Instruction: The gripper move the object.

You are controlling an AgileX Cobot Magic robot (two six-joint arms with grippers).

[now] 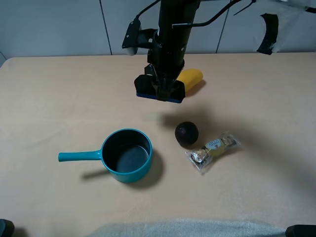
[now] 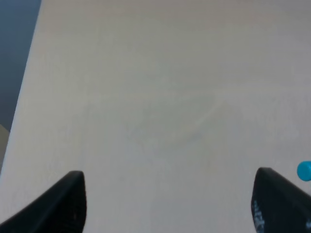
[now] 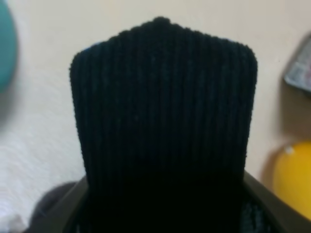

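Observation:
The object is an oblong block with a black felt top and a blue base [image 1: 146,94]. My right gripper [image 1: 161,92] is shut on it and holds it above the table, behind the middle. Its shadow falls on the table just in front. In the right wrist view the ribbed black felt [image 3: 163,107] fills the frame between the right gripper's [image 3: 165,216] jaws. My left gripper [image 2: 170,208] is open and empty over bare table, with both fingertips [image 2: 65,204] at the picture's lower edge. The left gripper does not show in the exterior view.
A teal saucepan [image 1: 127,155] with its handle pointing left stands front of centre; its handle tip [image 2: 304,171] shows in the left wrist view. A dark round fruit [image 1: 186,134] and a clear sweets packet [image 1: 213,151] lie to its right. A yellow object [image 1: 191,79] lies behind the gripper.

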